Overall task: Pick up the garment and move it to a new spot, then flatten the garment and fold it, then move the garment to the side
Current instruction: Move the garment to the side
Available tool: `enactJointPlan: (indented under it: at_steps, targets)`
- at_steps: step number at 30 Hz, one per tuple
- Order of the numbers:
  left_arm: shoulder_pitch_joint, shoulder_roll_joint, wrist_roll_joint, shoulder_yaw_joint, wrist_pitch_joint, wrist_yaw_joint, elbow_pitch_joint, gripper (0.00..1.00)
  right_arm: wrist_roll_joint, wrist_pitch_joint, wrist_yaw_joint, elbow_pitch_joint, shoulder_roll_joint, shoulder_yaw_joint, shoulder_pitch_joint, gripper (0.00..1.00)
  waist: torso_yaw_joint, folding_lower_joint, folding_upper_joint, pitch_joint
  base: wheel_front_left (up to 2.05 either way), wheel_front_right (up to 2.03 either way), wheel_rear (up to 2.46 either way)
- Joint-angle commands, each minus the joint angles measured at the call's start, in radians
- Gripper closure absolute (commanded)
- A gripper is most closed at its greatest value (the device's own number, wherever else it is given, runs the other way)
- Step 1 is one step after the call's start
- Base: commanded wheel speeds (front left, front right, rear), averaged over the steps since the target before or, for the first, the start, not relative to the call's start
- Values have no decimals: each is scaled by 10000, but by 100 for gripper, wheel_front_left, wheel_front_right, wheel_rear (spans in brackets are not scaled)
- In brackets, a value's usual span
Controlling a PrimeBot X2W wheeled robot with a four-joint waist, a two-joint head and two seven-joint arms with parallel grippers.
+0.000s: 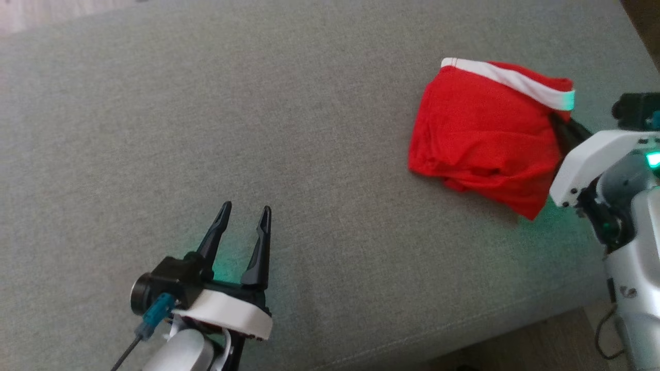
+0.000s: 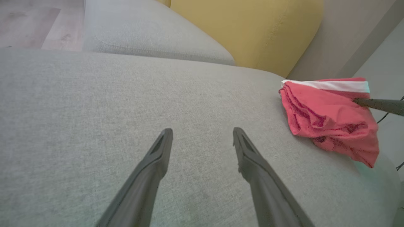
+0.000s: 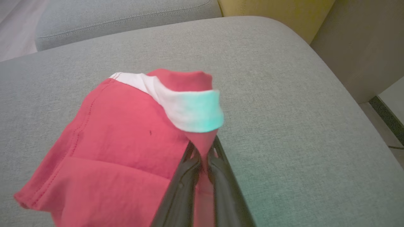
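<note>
The garment [image 1: 482,131] is red with a white band along its top edge, bunched at the right of the grey cushion [image 1: 258,129]. My right gripper [image 1: 561,128] is shut on its right edge, just under the band. In the right wrist view the two fingers pinch a fold of the garment [image 3: 126,142] at the right gripper [image 3: 203,151], and the cloth is pulled up there. My left gripper [image 1: 245,216] stands open at the lower left, well apart from it, with nothing between its fingers. The left wrist view has the garment [image 2: 328,116] at its right and the left gripper [image 2: 202,138] open.
The cushion's front edge [image 1: 464,335] runs along the lower right, with wooden floor [image 1: 541,345] beyond it. A second grey cushion [image 2: 151,34] and a yellow one [image 2: 246,31] lie behind. A wall [image 3: 363,41] stands past the cushion's right end.
</note>
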Motion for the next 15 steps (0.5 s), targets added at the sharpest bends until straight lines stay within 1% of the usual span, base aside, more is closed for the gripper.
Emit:
enactJointPlan:
  at_steps: [1,6,11,15]
  targets:
    - [-292,233,108,223,68,60,-341,0,26,-115,73,-351,-231,-45,-410,100,-120,-2,0,242,0,0,0]
    - [-305,329,134,254,130,146,-449,0,-58,-75,73,-127,-425,-342,-642,100,149,-2,0,354,0,0,0]
    - [-357,474,171,317,198,237,-675,0,-422,96,73,488,-956,-866,-1349,100,603,-2,0,639,0,0,0]
    - [-402,548,205,320,248,285,-830,0,-933,205,73,1079,-1513,-1262,-1948,100,979,-2,0,890,0,0,0]
